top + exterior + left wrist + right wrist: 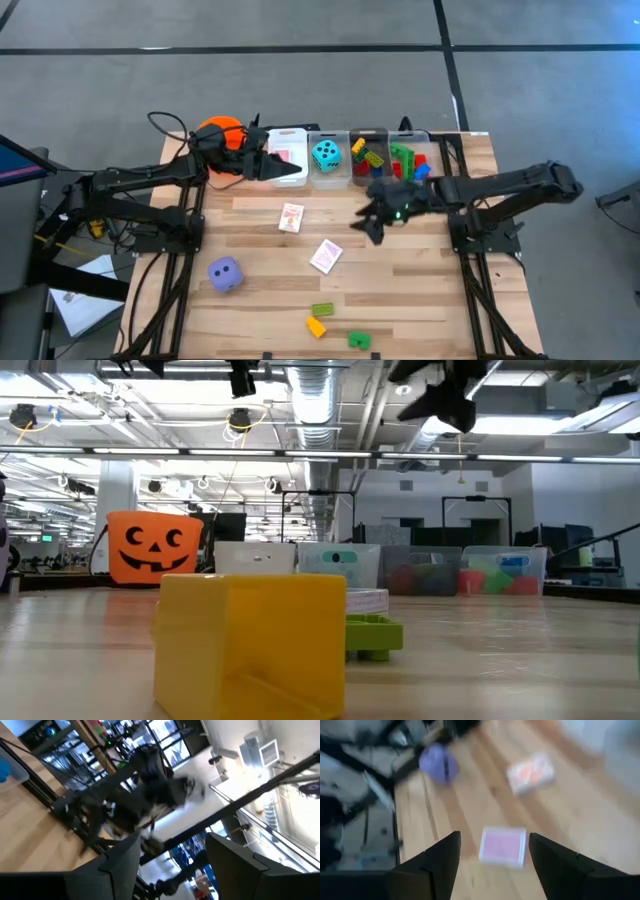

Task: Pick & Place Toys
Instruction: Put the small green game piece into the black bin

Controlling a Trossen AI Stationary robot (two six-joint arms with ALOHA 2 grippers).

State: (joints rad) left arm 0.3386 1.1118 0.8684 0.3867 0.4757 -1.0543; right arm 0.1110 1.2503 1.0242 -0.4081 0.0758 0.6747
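Two pink-backed cards lie flat on the table: one (pixel 291 217) mid-table, one (pixel 326 256) nearer the front, also in the right wrist view (pixel 502 846). A purple die (pixel 224 274) sits front left. Green (pixel 322 310), yellow (pixel 316 326) and green (pixel 359 341) bricks lie near the front edge. My right gripper (pixel 365 230) hangs open above the table, right of the cards and slanting down, with its fingers (pixel 435 862) apart over bare table. My left gripper (pixel 292 172) stands open and holds nothing, raised beside the white bin (pixel 287 148).
An orange pumpkin bucket (pixel 220 135) stands at the back left. Right of the white bin runs a row of clear bins: one (pixel 326 172) holds a teal die (pixel 326 154), and two more (pixel 368 133) (pixel 410 137) hold coloured bricks. Bare wood lies between the cards and the bricks.
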